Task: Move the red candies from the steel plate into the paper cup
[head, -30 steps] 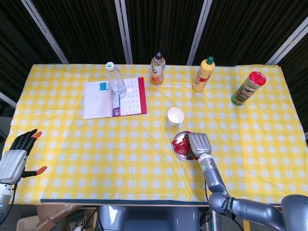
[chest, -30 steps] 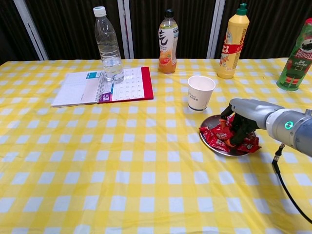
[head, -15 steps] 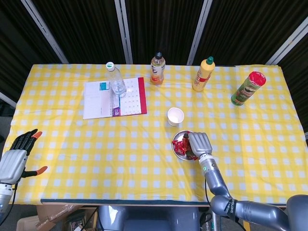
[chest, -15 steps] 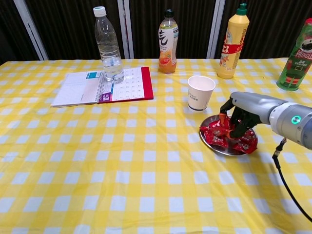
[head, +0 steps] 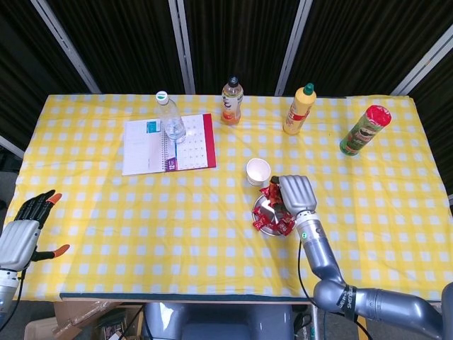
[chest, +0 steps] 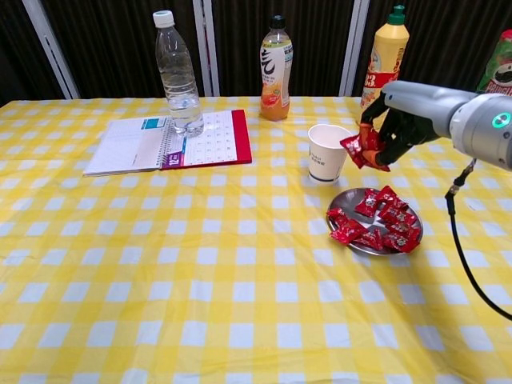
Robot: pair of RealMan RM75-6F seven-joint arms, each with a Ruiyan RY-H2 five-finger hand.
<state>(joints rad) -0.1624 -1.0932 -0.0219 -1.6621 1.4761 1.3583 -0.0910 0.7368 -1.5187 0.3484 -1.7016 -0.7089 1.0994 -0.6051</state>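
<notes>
red candies (chest: 378, 224), yellow-white checked tablecloth (chest: 200, 272), white cup (chest: 327, 152)

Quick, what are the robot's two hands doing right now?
Left hand: open, holding nothing.
Right hand: holding red wrapped candies beside the white paper cup.

Yellow-and-white checked tablecloth (chest: 160, 264) covers your table. Far left: open spiral notebook (chest: 172, 140) with red edge, lying flat. Clear water bottle (chest: 178, 74), white cap, stands upright on its pages. Along your back edge: orange drink bottle (chest: 275, 70), yellow squeeze bottle (chest: 383, 68), green Pringles can (head: 365, 130), all upright, well apart.
</notes>
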